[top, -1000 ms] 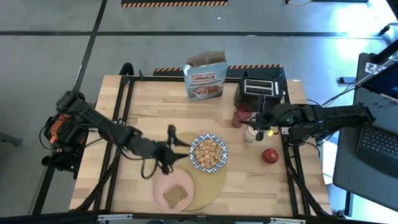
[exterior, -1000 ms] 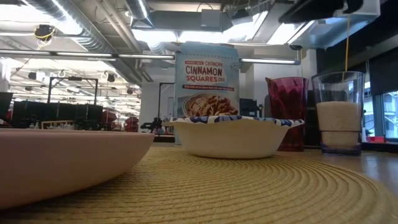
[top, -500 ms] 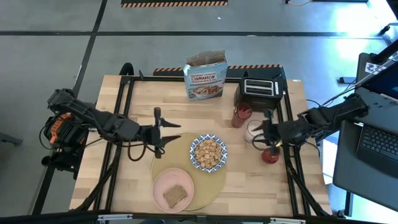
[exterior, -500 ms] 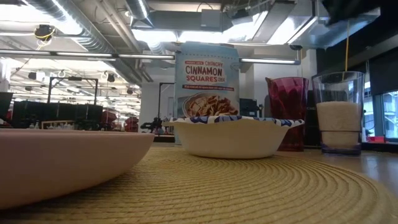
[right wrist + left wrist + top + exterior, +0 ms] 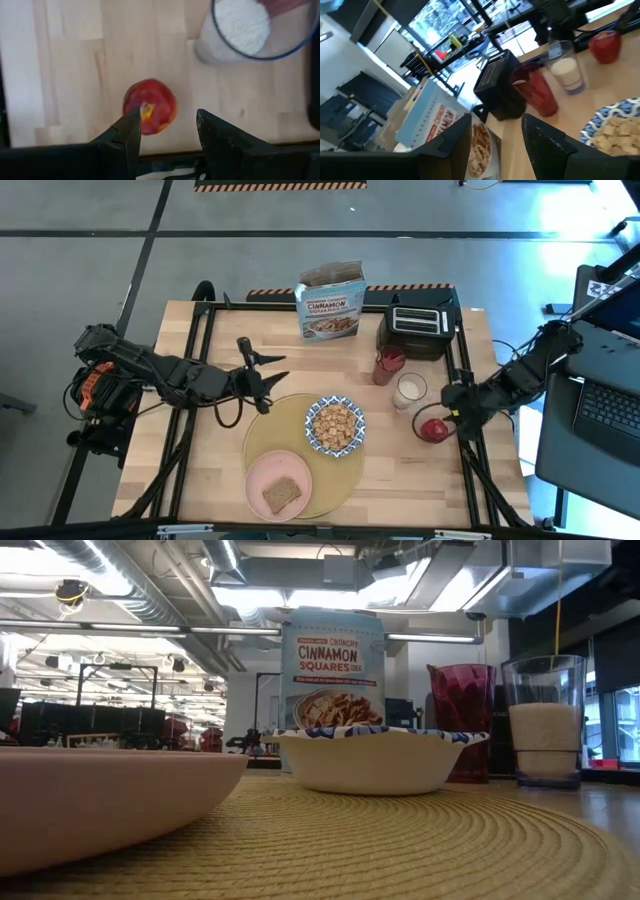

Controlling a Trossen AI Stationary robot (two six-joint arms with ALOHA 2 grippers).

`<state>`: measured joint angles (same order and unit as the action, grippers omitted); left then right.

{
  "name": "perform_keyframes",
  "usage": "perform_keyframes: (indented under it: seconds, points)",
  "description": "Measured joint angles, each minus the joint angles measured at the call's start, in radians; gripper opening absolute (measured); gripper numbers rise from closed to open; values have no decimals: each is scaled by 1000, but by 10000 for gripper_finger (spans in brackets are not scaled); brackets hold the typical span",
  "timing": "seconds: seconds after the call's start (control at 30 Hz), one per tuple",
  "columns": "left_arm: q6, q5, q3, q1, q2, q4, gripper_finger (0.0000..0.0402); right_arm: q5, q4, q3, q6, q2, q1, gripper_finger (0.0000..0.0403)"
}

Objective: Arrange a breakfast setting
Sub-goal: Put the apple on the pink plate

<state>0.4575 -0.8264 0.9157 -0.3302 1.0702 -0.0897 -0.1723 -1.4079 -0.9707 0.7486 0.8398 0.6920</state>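
Red apple (image 5: pixel 149 106) just beyond parted right gripper (image 5: pixel 165 131) fingers

Table is showing one each: placemat (image 5: pixel 345 480), plate (image 5: pixel 262 478), bowl (image 5: pixel 335 425), toast (image 5: pixel 281 494), apple (image 5: pixel 434 430), milk glass (image 5: pixel 408 390), red cup (image 5: pixel 389 363), cereal box (image 5: pixel 331 302), toaster (image 5: pixel 419 326).

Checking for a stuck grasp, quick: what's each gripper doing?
Left gripper: open, holding nothing.
Right gripper: open above the apple, holding nothing.

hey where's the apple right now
In the high view the red apple sits on the bare table's right side, off the placemat, just below the milk glass, beside the right gripper.
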Motion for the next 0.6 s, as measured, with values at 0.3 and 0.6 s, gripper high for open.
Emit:
perform_keyframes:
  seconds: [0.3, 0.6]
  points:
    - [-35, 60, 1, 54, 0, -36, 165, 13, 114, 170, 168, -1, 105, 247]
    - [-38, 62, 2, 55, 0, -36, 165, 76, 386, 384, 216, -1, 120, 377]
